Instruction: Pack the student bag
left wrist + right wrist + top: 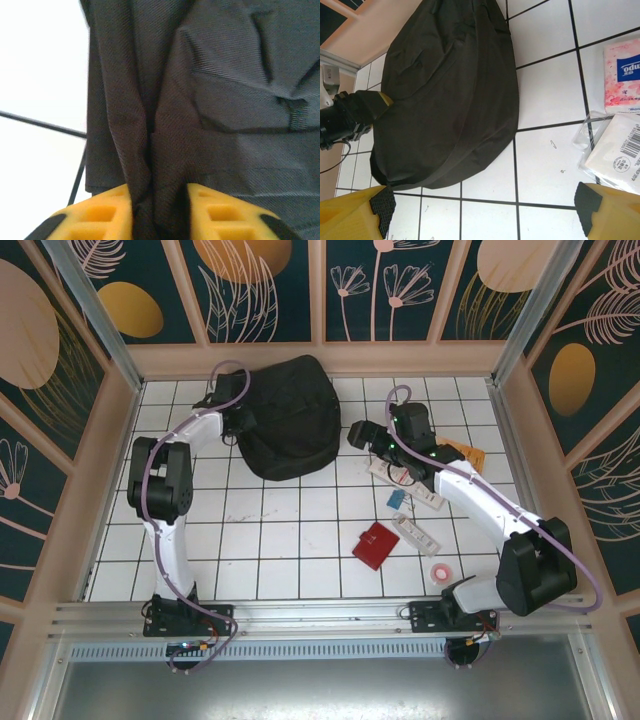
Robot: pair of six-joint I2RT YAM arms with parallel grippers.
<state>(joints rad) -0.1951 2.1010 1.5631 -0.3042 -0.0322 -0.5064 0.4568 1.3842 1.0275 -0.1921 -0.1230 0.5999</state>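
**Q:** Where is the large black soft fabric student bag (290,420) located?

**A:** It is laid on the white tiled surface (300,540), towards the far side and left of centre. Its long axis is judged to run roughly far-to-near, with the broader end nearer the arm bases.

**Q:** How is the left end effector (160,202) set?

**A:** It is placed at the bag's left flank. The yellow fingers (107,210) are drawn close together, and a fold of the black fabric is pinched between them.

**Q:** And the right end effector (485,205)?

**A:** It is held wide open with nothing gripped. It is positioned just off the bag's right flank, so the bag lies to its left, apart from the fingers.

**Q:** Which arm is nearer the loose items?

**A:** The right one. A flat red pouch (376,545) and a pink tissue packet (622,75) are laid on its side, well apart from the bag. A reach away from the bag is judged to be required for collection.
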